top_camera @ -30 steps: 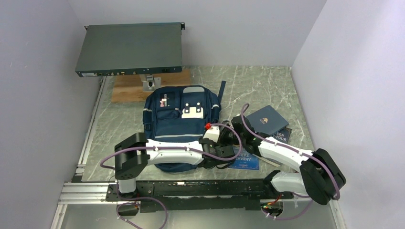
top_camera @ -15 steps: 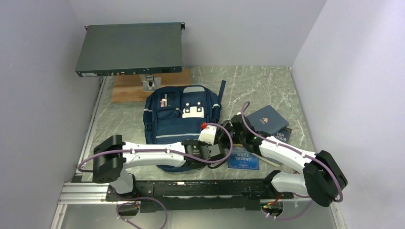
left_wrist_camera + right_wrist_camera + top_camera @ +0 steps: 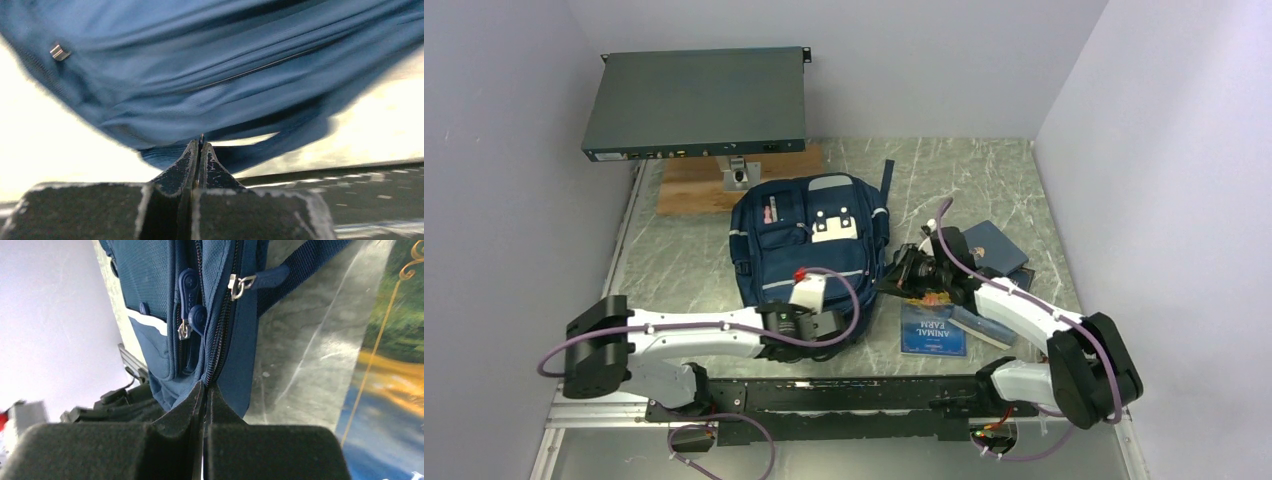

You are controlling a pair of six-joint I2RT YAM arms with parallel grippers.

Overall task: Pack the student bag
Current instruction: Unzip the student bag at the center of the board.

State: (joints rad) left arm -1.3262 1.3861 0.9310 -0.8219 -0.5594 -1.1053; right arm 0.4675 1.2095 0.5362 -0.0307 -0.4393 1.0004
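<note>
Seeing student bag (image 3: 776, 250) lying front-up in the middle of the table (image 3: 679, 255), top end toward the wooden board (image 3: 686, 190); reading left gripper (image 3: 201, 144) as fully closed at the bag's near hem, can't tell whether fabric is pinched; reading right gripper (image 3: 205, 388) as clamped on the bag's right-side zip seam; noting Animal Farm book (image 3: 932, 330) just right of the bag.

One student bag (image 3: 809, 245) in the middle. Right of the bag, three books: a light-blue one (image 3: 932, 332), a dark navy one (image 3: 999, 245) and a third peeking out (image 3: 1022, 278), with possibly a fourth half-hidden, hard to call. Behind the bag, one wooden board (image 3: 692, 190) and one dark rack unit (image 3: 696, 100). In front, two: left arm (image 3: 694, 335), right arm (image 3: 1024, 315).
</note>
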